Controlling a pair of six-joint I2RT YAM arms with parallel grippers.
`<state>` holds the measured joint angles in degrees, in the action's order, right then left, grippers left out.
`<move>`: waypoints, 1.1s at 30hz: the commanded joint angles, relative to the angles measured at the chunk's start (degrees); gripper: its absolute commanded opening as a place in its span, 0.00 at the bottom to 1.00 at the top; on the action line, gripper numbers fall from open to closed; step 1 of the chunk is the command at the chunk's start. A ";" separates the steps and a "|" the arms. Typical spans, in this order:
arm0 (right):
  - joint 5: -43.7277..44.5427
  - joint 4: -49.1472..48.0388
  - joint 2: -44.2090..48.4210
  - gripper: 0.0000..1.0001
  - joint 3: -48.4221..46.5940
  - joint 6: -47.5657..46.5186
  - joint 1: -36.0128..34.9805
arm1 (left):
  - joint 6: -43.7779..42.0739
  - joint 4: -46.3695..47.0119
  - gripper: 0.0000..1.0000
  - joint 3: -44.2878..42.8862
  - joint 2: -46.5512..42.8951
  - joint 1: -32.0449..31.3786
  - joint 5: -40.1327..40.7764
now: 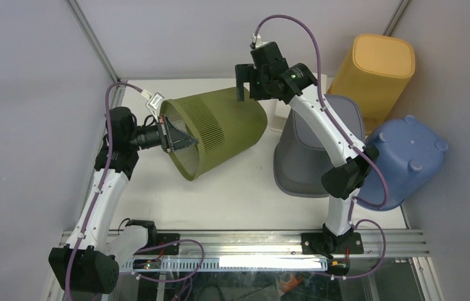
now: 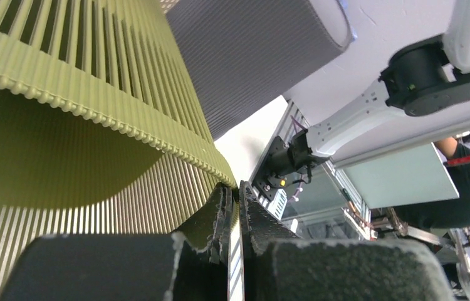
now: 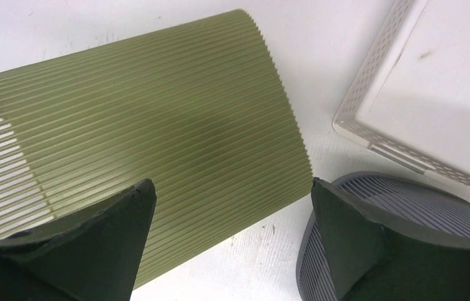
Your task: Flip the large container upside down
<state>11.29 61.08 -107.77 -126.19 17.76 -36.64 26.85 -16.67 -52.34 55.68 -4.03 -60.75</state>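
The large container is an olive green ribbed basket (image 1: 217, 128) tipped on its side, its open mouth toward the left arm and its base toward the back right. My left gripper (image 1: 176, 135) is shut on the basket's rim; the left wrist view shows the rim (image 2: 94, 113) pinched between the fingers (image 2: 264, 219). My right gripper (image 1: 243, 80) is open and empty, hovering above the basket's base end. In the right wrist view the basket wall (image 3: 157, 119) lies below the open gripper (image 3: 232, 213).
A grey ribbed basket (image 1: 308, 147) stands upside down right of the green one, under the right arm. A white perforated basket (image 3: 420, 88) stands behind it. A yellow bin (image 1: 373, 69) and a blue tub (image 1: 408, 157) lie at the right edge.
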 commanded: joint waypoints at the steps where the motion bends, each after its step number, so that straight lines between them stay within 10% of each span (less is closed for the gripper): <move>1: -0.72 -1.45 -2.00 0.99 -2.17 0.61 0.38 | -0.61 0.89 0.00 0.71 2.53 0.62 7.54; 9: -2.08 -1.29 -5.32 0.99 -2.38 0.29 2.62 | -6.76 -12.36 0.00 -8.42 4.62 0.71 22.59; 16: -3.16 -1.86 -8.36 0.99 -5.30 -0.09 3.80 | -8.27 -17.05 0.52 -12.27 4.44 0.71 25.05; 22: -5.90 -3.37 -11.04 0.99 -8.29 0.04 5.61 | -5.14 -17.60 0.65 -14.24 3.48 0.75 31.39; 33: -10.72 -5.03 -14.72 0.99 -9.51 0.45 7.52 | 0.24 -16.99 0.52 -11.07 3.71 0.71 38.12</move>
<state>3.73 58.87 -121.93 -133.73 18.09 -29.30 24.73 -35.14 -64.16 60.29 -3.64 -24.97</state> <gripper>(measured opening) 0.993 0.544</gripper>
